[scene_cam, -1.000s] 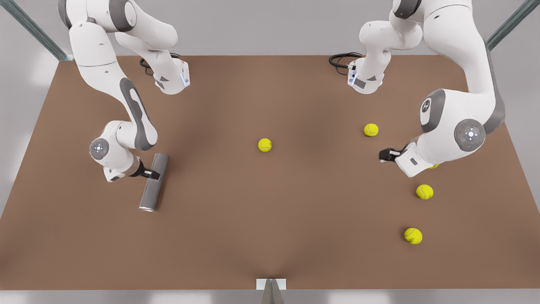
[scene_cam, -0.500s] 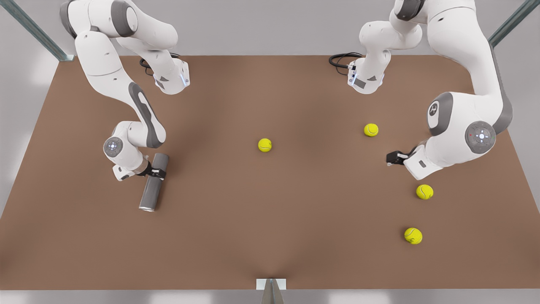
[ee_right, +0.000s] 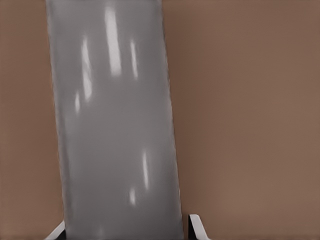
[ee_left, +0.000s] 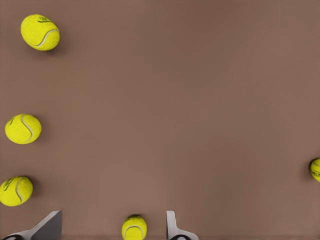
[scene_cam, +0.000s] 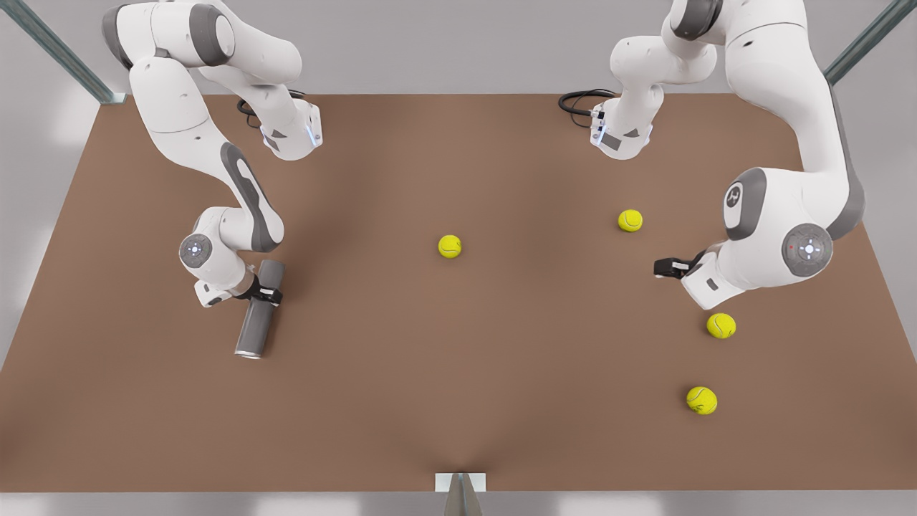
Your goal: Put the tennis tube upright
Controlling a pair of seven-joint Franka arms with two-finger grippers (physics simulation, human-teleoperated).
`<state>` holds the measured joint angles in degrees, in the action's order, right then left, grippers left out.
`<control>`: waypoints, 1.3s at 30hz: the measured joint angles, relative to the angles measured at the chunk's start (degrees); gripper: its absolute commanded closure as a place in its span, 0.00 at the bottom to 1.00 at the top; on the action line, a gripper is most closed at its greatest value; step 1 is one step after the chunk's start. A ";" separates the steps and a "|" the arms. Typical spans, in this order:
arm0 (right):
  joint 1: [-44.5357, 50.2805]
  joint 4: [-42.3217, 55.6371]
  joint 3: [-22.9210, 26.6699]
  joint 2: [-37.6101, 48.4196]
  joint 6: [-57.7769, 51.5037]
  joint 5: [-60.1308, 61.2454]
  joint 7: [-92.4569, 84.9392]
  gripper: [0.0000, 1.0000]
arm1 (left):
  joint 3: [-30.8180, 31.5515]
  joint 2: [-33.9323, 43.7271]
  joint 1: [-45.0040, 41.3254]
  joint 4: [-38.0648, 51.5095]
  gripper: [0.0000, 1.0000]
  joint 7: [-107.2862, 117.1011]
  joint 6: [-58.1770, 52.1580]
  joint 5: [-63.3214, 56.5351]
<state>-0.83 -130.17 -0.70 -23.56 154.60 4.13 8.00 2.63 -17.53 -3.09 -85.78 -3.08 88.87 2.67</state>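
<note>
The plain glossy grey cylindrical tennis tube (scene_cam: 257,310) lies on its side at the left of the front view on the brown table (scene_cam: 458,401), its long axis running roughly up-down in the frame and slightly slanted. Its lighter metallic rim (scene_cam: 248,354) is at the lower end; the inside can't be made out from here. In the right wrist view the tube (ee_right: 117,125) runs off both top and bottom edges, so neither end is seen there.

The right gripper (scene_cam: 266,294) sits across the tube's upper-middle part, a finger on either side of the grey wall and pressed close against it. In the right wrist view the two fingertips (ee_right: 197,227) peek in at the bottom edge, flanking the tube; the pads themselves are cut off, so actual contact is hard to confirm, but the jaws look closed onto it.

The left gripper (scene_cam: 663,267) hangs at the right of the front view, jaws spread wide with nothing between them in the grip. In the left wrist view its fingertips (ee_left: 172,227) are cropped at the bottom edge, with a small yellow-green tennis ball (ee_left: 134,227) on the table between them, partly cut off.

Other yellow-green balls: one near centre (scene_cam: 450,246), one upper right (scene_cam: 630,220), two lower right (scene_cam: 721,325) (scene_cam: 701,400). The one near centre, at the left wrist view's right edge (ee_left: 315,169), is half cropped.
</note>
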 measured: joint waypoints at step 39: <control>0.39 0.00 -0.09 -0.51 -0.31 0.20 0.06 0.23 | 0.01 -0.49 -0.69 0.44 0.01 2.02 -0.66 -0.07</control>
<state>-0.44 -130.17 -0.79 -24.08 154.29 4.33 8.06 2.64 -18.02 -3.78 -85.34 -1.05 88.21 2.60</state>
